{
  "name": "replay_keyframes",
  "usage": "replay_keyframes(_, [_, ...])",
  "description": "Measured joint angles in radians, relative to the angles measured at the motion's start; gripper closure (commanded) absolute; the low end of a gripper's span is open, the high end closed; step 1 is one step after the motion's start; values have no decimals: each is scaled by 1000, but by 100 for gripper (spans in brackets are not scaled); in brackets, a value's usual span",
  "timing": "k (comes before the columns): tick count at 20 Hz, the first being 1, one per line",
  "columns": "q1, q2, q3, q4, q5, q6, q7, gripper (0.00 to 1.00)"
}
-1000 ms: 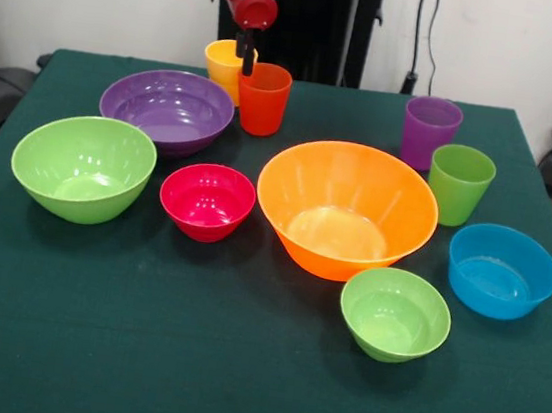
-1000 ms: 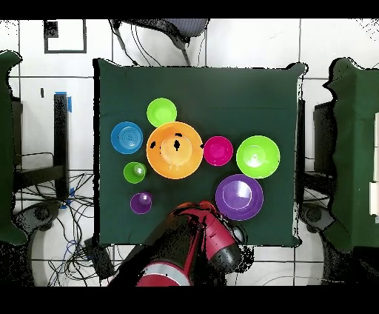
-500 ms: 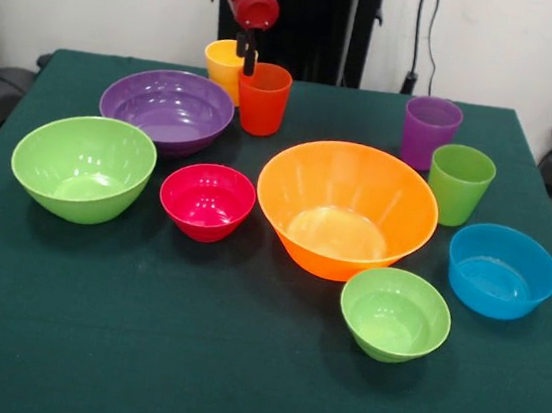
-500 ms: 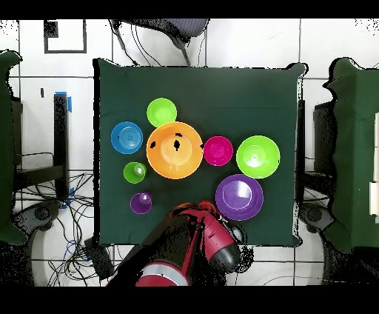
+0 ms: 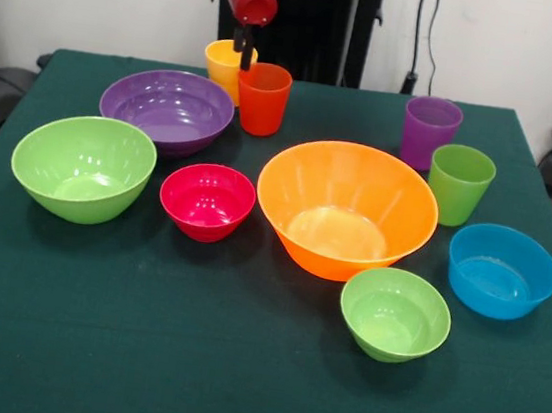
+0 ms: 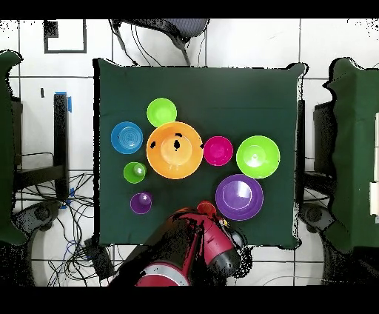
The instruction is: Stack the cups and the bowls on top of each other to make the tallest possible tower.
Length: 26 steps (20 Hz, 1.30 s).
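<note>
In the front view, the largest bowl (image 5: 346, 209) sits mid-table, with a small bowl (image 5: 206, 201) just left and another bowl (image 5: 395, 314) near-right. Two tumblers (image 5: 262, 98) stand far behind, beside a wide bowl (image 5: 167, 110).

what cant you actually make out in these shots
- Gripper: open or shut cannot be told; the front view shows only narrow dark tips, and in the overhead view the arm covers it.
- Yellow cup: partly hidden in the front view by the orange-red cup and gripper; unseen overhead, under the arm.
- Arm's upper part: cut off by the front view's top edge.
</note>
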Motion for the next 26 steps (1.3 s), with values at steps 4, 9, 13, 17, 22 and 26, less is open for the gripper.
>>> replay_keyframes(4, [-4, 0, 5, 13, -5, 18, 0, 0])
replay_keyframes(9, [-17, 0, 22, 26, -7, 41, 0, 0])
replay_keyframes(13, [-44, -6, 43, 46, -8, 77, 0, 0])
replay_keyframes(17, [-71, -19, 65, 61, -8, 100, 0, 0])
replay_keyframes(22, [-144, -58, 127, 101, -8, 145, 0, 0])
replay_keyframes(26, [-179, -86, 163, 126, -9, 160, 0, 0])
